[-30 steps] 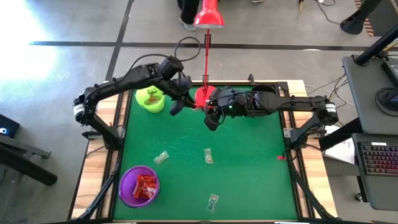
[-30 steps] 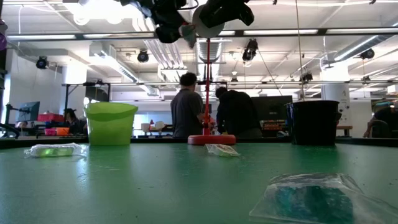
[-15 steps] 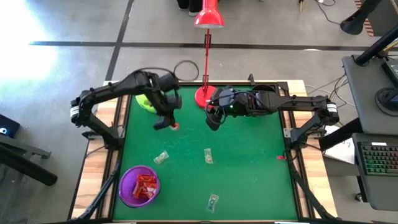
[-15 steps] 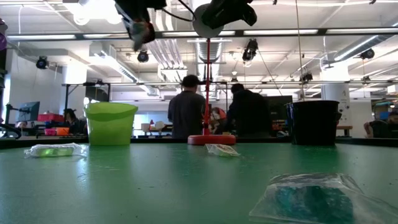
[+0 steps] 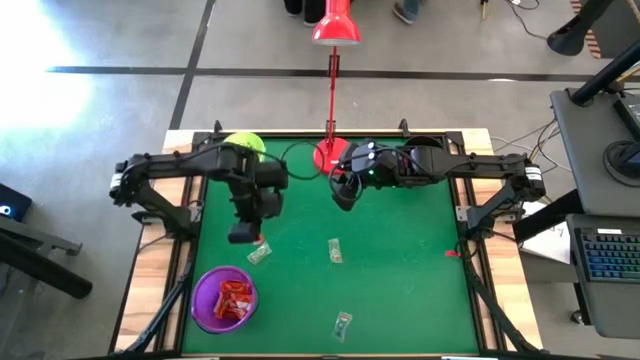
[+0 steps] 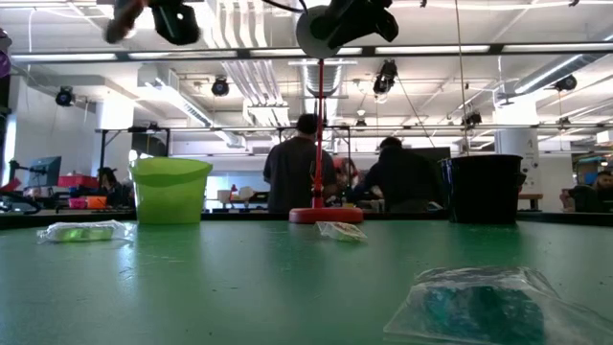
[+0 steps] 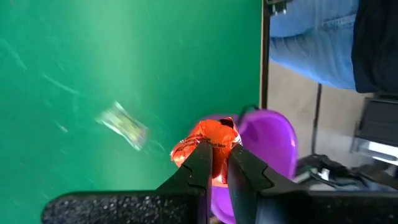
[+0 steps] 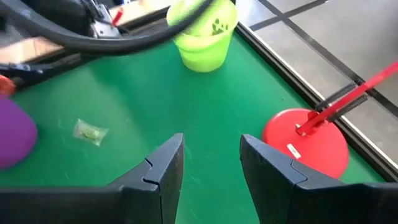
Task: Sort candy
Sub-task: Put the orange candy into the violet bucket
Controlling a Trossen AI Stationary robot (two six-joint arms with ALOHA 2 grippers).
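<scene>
My left gripper [image 5: 246, 236] hangs above the green mat, a little to the far side of the purple cup [image 5: 225, 297], which holds red sweets. It is shut on a red-orange candy [image 7: 208, 132]. Three clear greenish candies lie flat on the mat [image 5: 260, 254] [image 5: 335, 250] [image 5: 343, 322]. My right gripper [image 5: 342, 196] waits open in the air near the red lamp's base [image 5: 327, 155], with nothing between its fingers [image 8: 158, 171]. The lime-green cup [image 5: 243, 147] stands at the far left, partly under my left arm. My left gripper pinches the red-orange candy's wrapper [image 7: 214, 142] between its two fingertips [image 7: 200, 155]. Most of the candy sticks out past the tips. The fingers slant downward toward the table's near edge. The candy is lifted clear of the mat.
A black cup [image 6: 484, 189] stands at the far right in the low view. The lamp's red pole [image 5: 331, 90] rises behind the mat. A small red thing [image 5: 452, 253] lies at the mat's right edge. People stand in the room beyond the table.
My left gripper has swung from beside the lamp base and lime-green cup toward the table's near-left, nearing the purple cup, and has tipped more steeply downward. The red-orange candy has travelled with it, clear of the mat.
</scene>
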